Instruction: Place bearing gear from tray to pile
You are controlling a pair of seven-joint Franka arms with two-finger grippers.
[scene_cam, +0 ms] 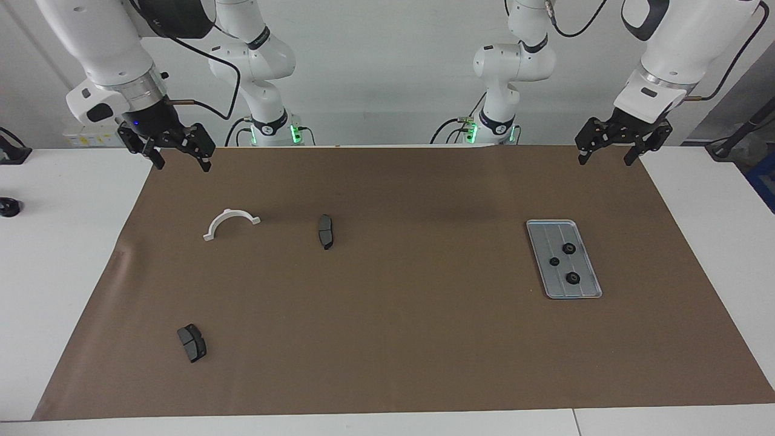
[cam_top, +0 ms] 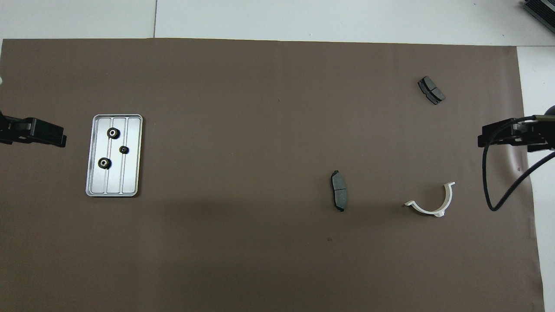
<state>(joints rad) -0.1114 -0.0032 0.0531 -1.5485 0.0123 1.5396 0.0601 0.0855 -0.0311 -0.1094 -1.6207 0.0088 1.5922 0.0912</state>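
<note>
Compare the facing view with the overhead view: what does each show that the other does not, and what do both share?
Only the facing view shows the arms' bases and upper links, and both open grippers whole, left gripper and right gripper, raised over opposite sides of the mat.

Only the overhead view shows the ribbed grey object at the table's corner.

Both show the tray holding three bearing gears, the white half-ring bracket and two brake pads.
</note>
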